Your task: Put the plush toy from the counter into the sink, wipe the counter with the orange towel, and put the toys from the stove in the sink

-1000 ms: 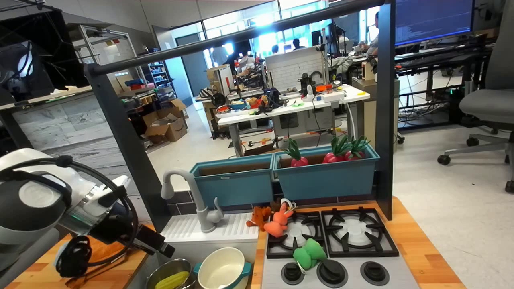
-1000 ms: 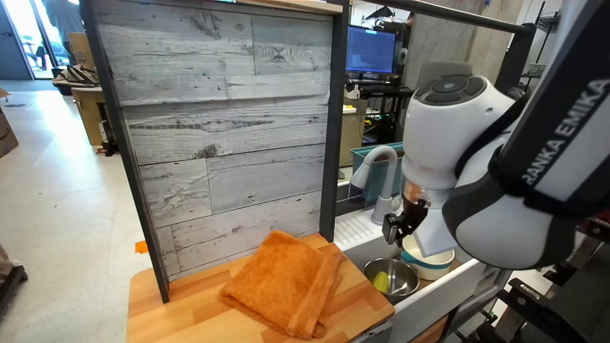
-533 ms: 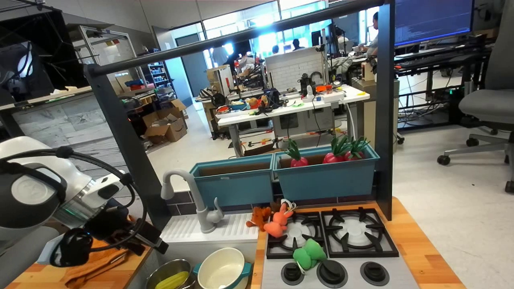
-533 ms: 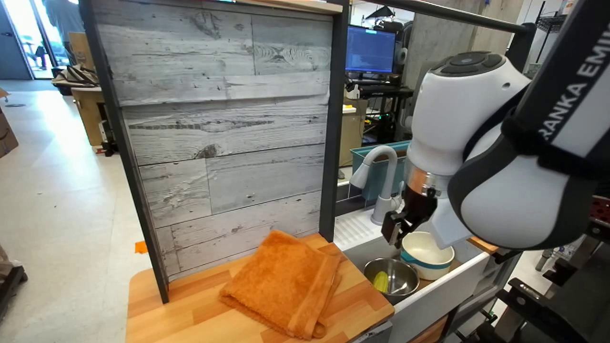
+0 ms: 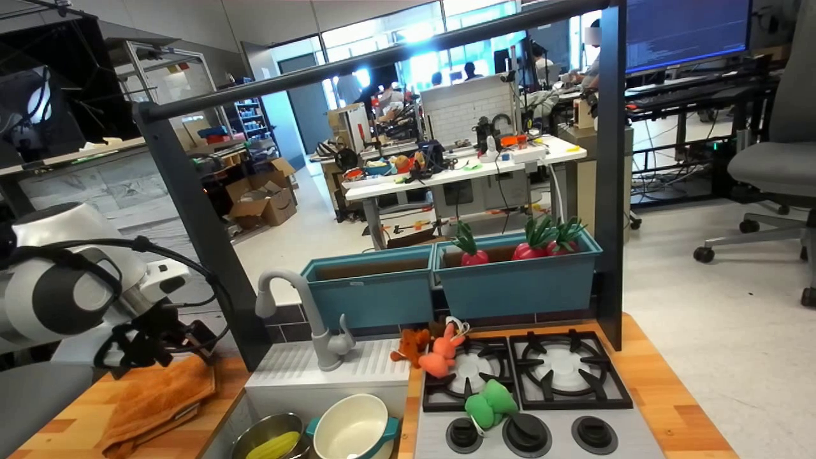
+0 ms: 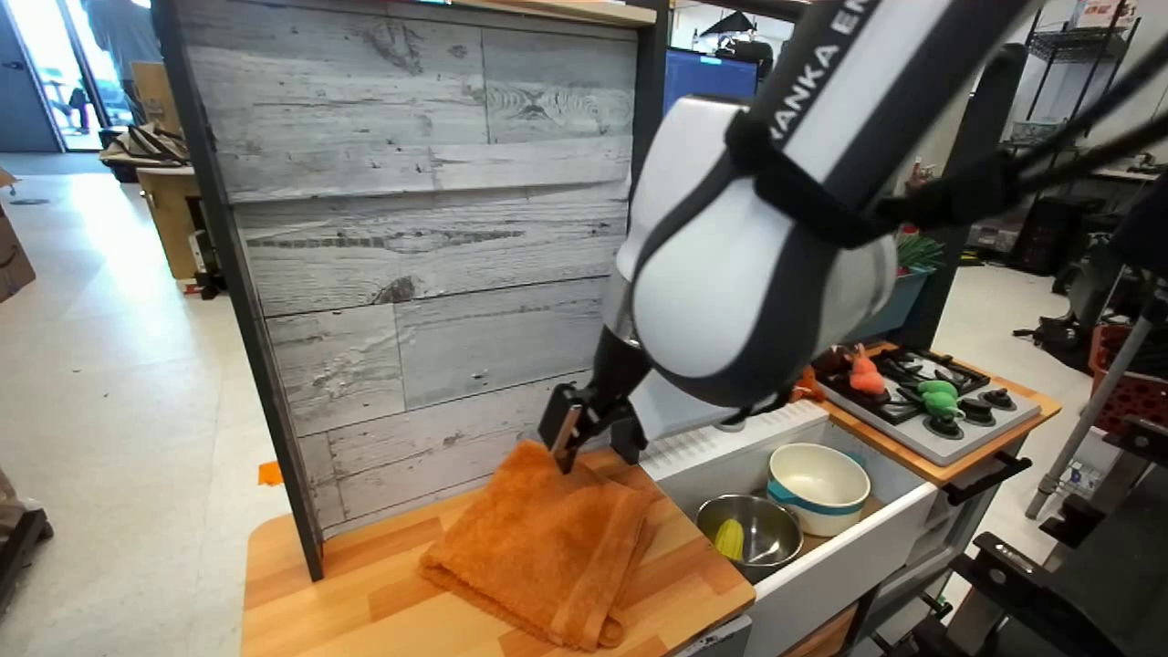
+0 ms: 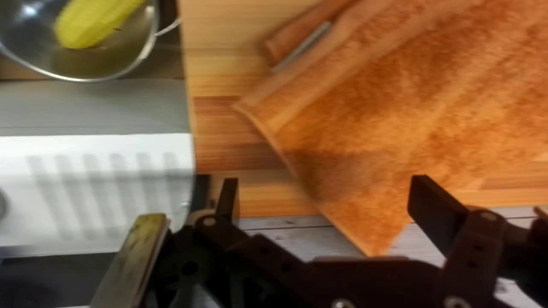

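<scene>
The orange towel lies folded on the wooden counter left of the sink. My gripper is open and empty above the towel's back corner, near the plank wall. It also shows in both exterior views. A pink-orange plush lies on the edge of the stove. A green plush lies at the stove's front, by the knobs. A red-brown plush sits between the drainboard and the stove. No plush shows on the counter by the towel.
In the sink stand a steel bowl with a yellow item and a white-and-teal pot. A grey faucet rises behind. The plank wall and a dark post border the counter.
My arm has swung from over the sink to above the towel. The stove with its toys shows again in an exterior view. The towel and toys have not moved.
</scene>
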`<state>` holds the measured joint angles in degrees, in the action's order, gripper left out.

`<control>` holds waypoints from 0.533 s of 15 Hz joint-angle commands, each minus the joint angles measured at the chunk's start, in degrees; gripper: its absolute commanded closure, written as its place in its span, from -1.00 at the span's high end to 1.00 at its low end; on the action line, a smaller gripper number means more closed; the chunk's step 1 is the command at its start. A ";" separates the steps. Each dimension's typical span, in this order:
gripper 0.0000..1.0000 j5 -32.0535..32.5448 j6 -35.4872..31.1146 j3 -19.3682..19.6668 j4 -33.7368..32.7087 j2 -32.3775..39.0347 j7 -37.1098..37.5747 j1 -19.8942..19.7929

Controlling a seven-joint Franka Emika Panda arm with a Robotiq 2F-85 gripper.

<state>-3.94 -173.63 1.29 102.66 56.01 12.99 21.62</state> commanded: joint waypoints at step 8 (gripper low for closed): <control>1.00 -0.77 19.54 -10.83 -17.70 9.04 -3.27 -5.10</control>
<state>-4.24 -154.28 -9.82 85.37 64.83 9.94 16.18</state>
